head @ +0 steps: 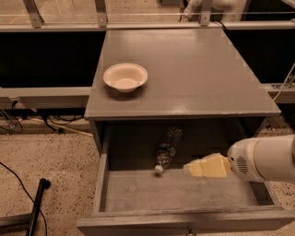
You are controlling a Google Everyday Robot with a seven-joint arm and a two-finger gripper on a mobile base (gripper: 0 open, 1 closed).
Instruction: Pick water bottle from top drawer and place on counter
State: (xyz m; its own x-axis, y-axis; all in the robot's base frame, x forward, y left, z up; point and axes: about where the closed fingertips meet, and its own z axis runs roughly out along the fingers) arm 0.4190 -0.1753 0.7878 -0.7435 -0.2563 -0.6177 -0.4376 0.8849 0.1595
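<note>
The water bottle [167, 147] lies on its side in the open top drawer [179, 191], white cap toward the front, body reaching back under the counter [184, 69]. My gripper [190, 168] comes in from the right on a white arm, its pale yellow fingers pointing left over the drawer. The tip is a short way right of the bottle's cap and apart from it. It holds nothing.
A pale round bowl [125, 76] stands on the counter's left side. A black pole [37, 203] and cables lie on the speckled floor at left. A rail with metal posts [101, 9] runs behind the counter.
</note>
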